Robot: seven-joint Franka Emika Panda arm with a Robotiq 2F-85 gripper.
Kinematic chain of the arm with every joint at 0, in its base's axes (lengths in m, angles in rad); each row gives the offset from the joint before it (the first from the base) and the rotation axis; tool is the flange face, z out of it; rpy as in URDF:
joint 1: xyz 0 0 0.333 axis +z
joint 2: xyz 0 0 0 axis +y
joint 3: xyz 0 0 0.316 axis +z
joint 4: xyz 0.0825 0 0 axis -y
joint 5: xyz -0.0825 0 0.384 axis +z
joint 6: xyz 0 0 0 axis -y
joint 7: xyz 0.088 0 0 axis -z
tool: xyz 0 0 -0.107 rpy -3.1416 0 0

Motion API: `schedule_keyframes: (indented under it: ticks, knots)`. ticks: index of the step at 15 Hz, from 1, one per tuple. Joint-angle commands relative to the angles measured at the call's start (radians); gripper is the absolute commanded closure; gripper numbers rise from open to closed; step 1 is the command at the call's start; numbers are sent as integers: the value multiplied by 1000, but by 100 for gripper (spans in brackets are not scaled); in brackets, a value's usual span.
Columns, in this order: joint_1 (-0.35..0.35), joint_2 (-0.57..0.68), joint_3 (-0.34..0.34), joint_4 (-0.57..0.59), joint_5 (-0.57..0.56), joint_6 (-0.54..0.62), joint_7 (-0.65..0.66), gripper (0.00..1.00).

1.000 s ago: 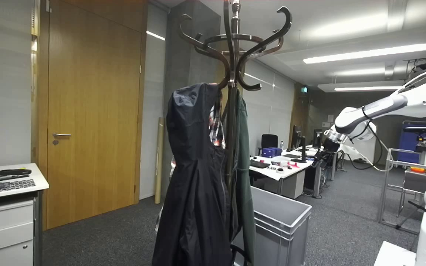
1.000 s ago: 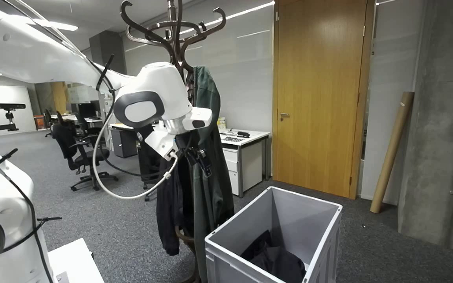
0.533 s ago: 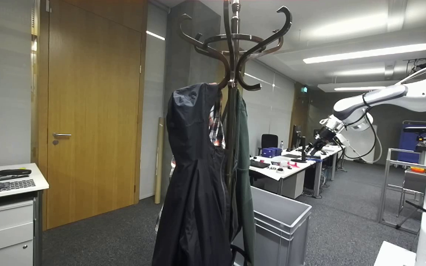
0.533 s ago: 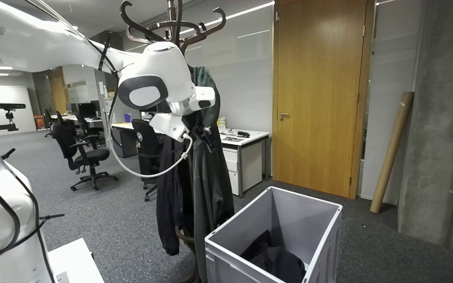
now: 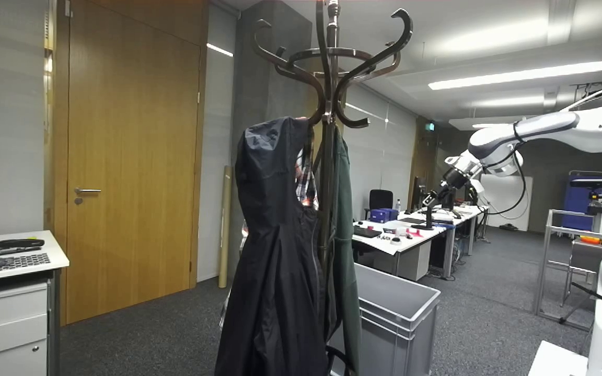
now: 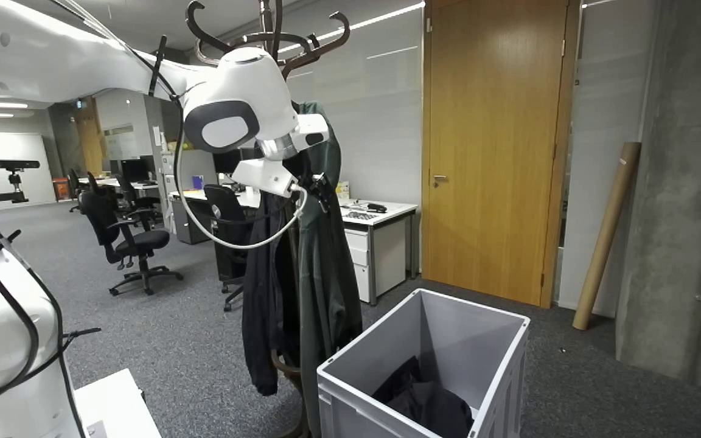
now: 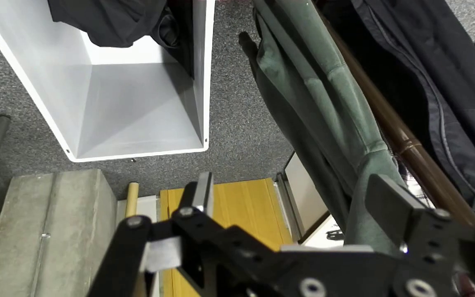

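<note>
Grey carpet below, wooden door behind. Green jacket: hangs on coat stand, near gripper yet apart from it, fingers spread wide. Dark hooded jacket on same stand. Beside, grey bin with dark cloth inside. Farther off, white desk and black office chairs.

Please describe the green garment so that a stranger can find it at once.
Find the tall brown coat stand beside the grey bin. The green garment hangs there, nearer the bin. Its green colour sets it apart from the neighbouring black hooded jacket.
</note>
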Motion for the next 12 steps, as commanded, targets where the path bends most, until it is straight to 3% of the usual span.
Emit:
schedule_keyframes:
  ticks: [1, 3, 6, 12]
  knots:
    - [-15, 3, 13, 2, 9, -4, -6, 0]
    - [46, -43, -47, -16, 137, 32, -101, 0]
    - [82, -67, -71, 3, 293, 21, -202, 0]
    - [112, -56, -70, 89, 660, -45, -476, 0]
